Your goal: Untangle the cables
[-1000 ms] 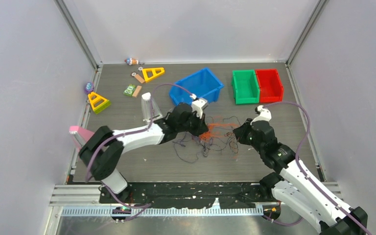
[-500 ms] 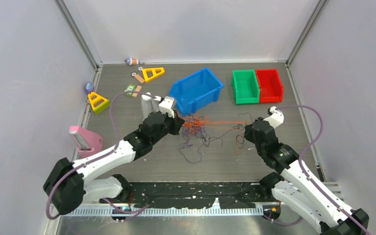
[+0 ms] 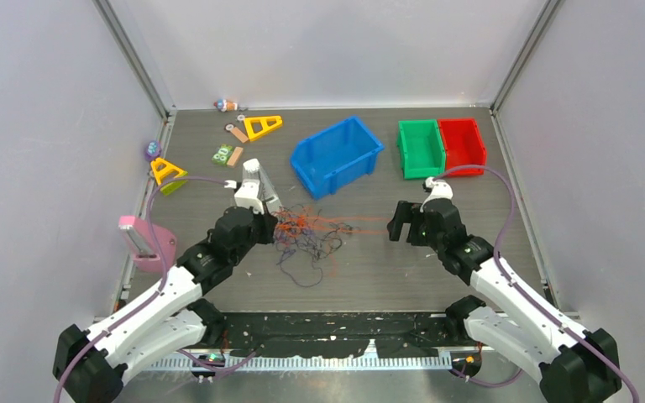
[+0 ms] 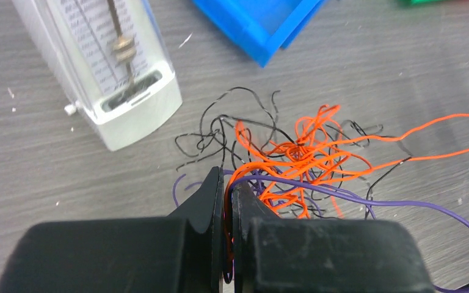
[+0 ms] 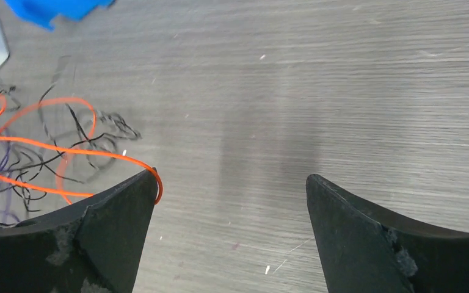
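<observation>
A grey wood-grain table (image 3: 470, 277) sits boxed in by pale walls. At its far left edge stands a pink object (image 3: 144, 244), with a yellow triangle (image 3: 168, 172) beyond it.

The left gripper (image 3: 262, 225) reaches in from the near left corner. In the left wrist view the left gripper (image 4: 228, 201) has its jaws drawn almost together, pinching an orange strand that runs down into the narrow slit between its fingers (image 4: 204, 204); a purple strand arches over the same spot. Just behind it stands a white, clear-fronted metronome-like device (image 3: 256, 186), upright, seen close in the wrist view (image 4: 107, 73).

The cables (image 3: 306, 235) lie as a loose tangle right at the left gripper's tips and spread rightward from there: orange loops knotted at the middle (image 4: 299, 152), black squiggles around them, purple curving toward the near edge. A blue bin (image 3: 336, 155) rests tilted just beyond the tangle.

Thin orange strands stretch rightward toward the right gripper (image 3: 400, 223), which stands apart from the main clump. Its jaws are spread wide (image 5: 232, 180) over bare table, clamping nothing; one orange strand (image 5: 67, 149) ends at the tip of the finger (image 5: 116, 213) nearer the tangle, and I cannot tell whether it touches.

Farther right and back stand a green bin (image 3: 420, 149) and a red bin (image 3: 462, 145), side by side and touching.
</observation>
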You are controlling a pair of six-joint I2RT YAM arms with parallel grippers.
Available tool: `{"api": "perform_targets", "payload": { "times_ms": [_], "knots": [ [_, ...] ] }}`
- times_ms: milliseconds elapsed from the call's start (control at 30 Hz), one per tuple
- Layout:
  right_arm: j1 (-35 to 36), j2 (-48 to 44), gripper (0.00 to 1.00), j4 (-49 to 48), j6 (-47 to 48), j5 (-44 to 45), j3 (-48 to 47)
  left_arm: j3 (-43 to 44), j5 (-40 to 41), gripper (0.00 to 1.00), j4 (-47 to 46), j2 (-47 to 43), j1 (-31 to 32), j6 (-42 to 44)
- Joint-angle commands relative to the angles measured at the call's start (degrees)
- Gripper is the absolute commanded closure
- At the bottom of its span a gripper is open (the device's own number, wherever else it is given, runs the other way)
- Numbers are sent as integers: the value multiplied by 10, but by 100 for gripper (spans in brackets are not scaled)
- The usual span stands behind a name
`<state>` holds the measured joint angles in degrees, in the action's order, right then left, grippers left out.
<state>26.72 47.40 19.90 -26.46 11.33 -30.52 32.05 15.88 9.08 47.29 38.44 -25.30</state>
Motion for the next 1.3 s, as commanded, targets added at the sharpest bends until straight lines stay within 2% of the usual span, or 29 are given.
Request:
{"api": "perform_targets", "payload": {
  "times_ms": [0, 100, 233, 400, 500, 633, 833, 1033, 1167, 1233, 1267],
  "knots": [
    [-9, 22, 4, -45, 83, -158, 4, -23, 0, 100, 4, -19, -9, 4],
    [-8, 48, 3, -49, 90, -205, -3, -26, -6, 100, 7, -18, -9, 1],
    [0, 69, 6, -65, 81, -211, 2, -26, 0, 100, 18, -23, -9, 1],
    [63, 112, 13, -104, 76, -209, -12, -28, 5, 100, 28, -30, -8, 1],
    [120, 167, 13, -119, 86, -195, -46, -34, 4, 100, 29, -36, -9, -2],
    [152, 232, 12, -159, 82, -171, -80, -43, 6, 100, 33, -47, -8, -9],
    [168, 326, 9, -218, 46, -98, -131, -58, -1, 100, 33, -61, -9, -19],
    [178, 419, 9, -275, -9, -43, -176, -74, -2, 100, 17, -61, -9, -35],
    [186, 473, 19, -264, -16, -45, -206, -64, 8, 100, 33, -63, -9, -35],
    [186, 480, 35, -262, -17, -50, -204, -59, 16, 100, 43, -64, -8, -31],
    [186, 475, 55, -265, -18, -50, -200, -58, 24, 100, 49, -66, -9, -32]
  ]
}}
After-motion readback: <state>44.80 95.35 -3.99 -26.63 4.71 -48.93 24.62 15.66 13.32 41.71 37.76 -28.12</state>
